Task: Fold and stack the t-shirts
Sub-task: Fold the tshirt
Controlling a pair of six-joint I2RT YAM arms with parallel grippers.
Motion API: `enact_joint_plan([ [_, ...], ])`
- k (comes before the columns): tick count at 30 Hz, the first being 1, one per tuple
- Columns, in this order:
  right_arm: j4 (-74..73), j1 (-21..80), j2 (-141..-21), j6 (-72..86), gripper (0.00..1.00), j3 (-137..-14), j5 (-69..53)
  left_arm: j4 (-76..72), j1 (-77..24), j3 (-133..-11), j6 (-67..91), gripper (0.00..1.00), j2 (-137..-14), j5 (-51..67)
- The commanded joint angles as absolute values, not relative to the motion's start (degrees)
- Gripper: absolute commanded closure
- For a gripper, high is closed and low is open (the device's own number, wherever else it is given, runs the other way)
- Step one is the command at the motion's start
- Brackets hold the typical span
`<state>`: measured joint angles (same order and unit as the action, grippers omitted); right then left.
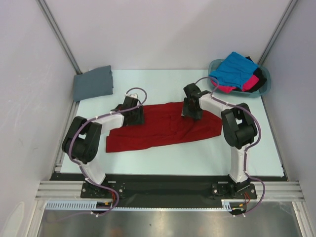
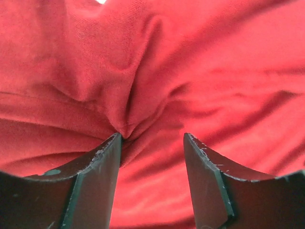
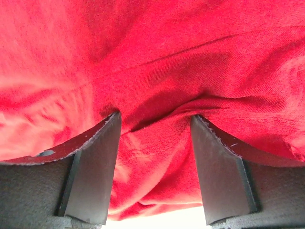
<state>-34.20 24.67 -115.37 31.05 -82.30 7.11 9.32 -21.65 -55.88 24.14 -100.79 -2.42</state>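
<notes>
Spreading across the bench [image 1: 197, 153], the deep red t-shirt [image 1: 163, 129] is pressed by left jaws at its 10 o'clock and right jaws at 1 o'clock, both parted over bunched cloth. Grey t-shirt [image 1: 93, 83] is folded at far 10 o'clock; blue t-shirt [image 1: 234, 69], pink t-shirt [image 1: 253, 81], black t-shirt [image 1: 261, 85] are heaped in teal basket [image 1: 267, 78] at 2 o'clock.

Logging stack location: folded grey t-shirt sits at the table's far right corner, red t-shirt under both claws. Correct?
No: the top view shows the folded grey t-shirt at the far left corner of the table. The red t-shirt lies under the left claw and right claw.
</notes>
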Motion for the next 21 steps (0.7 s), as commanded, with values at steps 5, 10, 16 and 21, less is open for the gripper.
enact_joint_plan([
  [5,-32.26,23.47,-124.53,28.39,0.34,-94.28,4.66,18.99,-28.64,-38.86,38.58,0.42,-98.44,4.92],
  [10,-34.45,23.12,-131.81,25.41,0.35,-104.04,0.53,20.3,-30.5,-34.37,42.71,0.43,-95.1,5.98],
  [16,-40.51,23.03,-140.87,21.72,0.34,-121.15,-6.4,24.16,-34.62,-31.21,46.23,0.44,-88.53,6.24],
  [21,-46.66,23.03,-149.75,17.68,0.31,-134.88,-10.45,25.49,-36.3,-26.99,51.32,0.42,-79.29,9.92],
])
